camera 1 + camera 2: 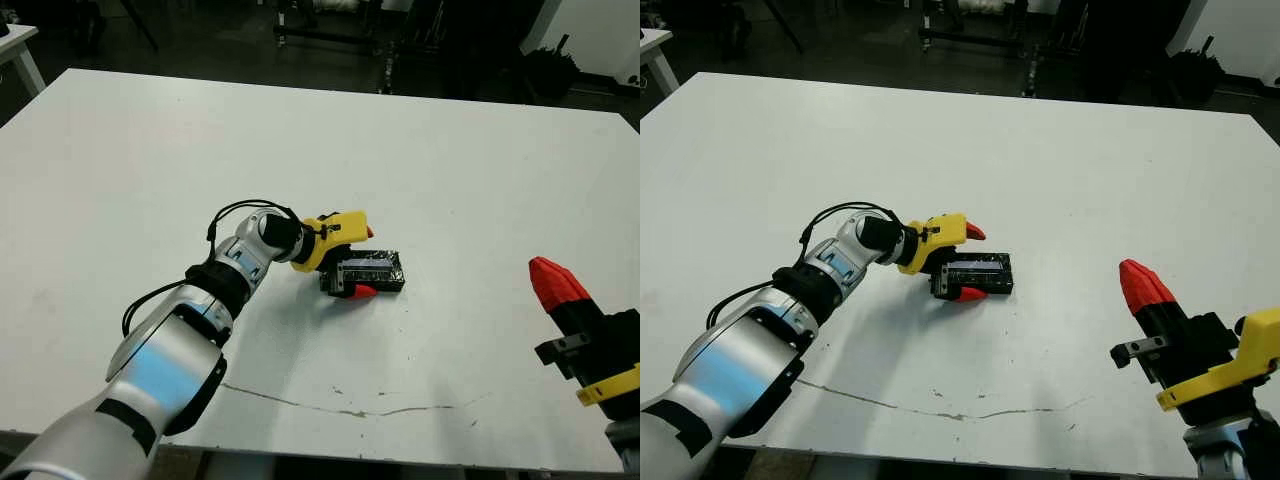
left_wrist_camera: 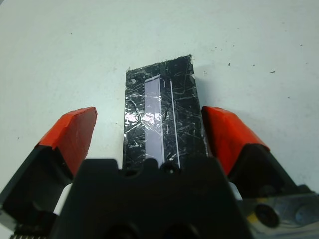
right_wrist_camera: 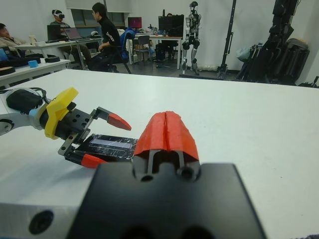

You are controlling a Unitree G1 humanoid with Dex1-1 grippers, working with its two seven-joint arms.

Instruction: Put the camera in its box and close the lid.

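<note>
The lid point(image 1: 372, 268), a glossy black slab with a pale strip, lies flat near the table's middle. It covers whatever is under it, so the camera and the box's white lining are hidden. My left gripper point(image 1: 365, 262) is open and straddles the lid's near end, one red finger point(image 2: 72, 130) on each long side. In the left wrist view the lid point(image 2: 162, 117) runs away between the fingers, with a gap on one side. My right gripper point(image 1: 1140, 280) hovers shut and empty at the right front of the table, well away from the lid.
A thin dark crack line point(image 1: 350, 408) crosses the white table point(image 1: 150, 150) near its front edge. Beyond the far edge, people point(image 3: 104, 35) sit at desks. A standing humanoid point(image 3: 192, 22) and dark equipment stands are there too.
</note>
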